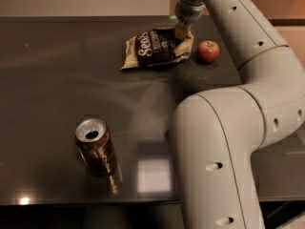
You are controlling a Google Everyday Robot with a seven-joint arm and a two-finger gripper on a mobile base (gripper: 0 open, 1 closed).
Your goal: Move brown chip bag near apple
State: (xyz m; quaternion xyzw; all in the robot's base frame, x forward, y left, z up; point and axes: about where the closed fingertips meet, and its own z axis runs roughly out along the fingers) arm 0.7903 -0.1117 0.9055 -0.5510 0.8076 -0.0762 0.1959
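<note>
The gripper [183, 31] sits at the right end of the bag [152, 49] and covers that end's upper corner. The contact area between gripper and bag is not discernible. The arm [224, 142] is cut off by the top, right and bottom edges. It hides the right front portion of the table [57, 70]. The table is also cut off by the left edge. The small print on the bag is too small to read. The label on the can [96, 148] is dark and illegible. The space below the table's front edge is in shadow, and its contents cannot be determined.
</note>
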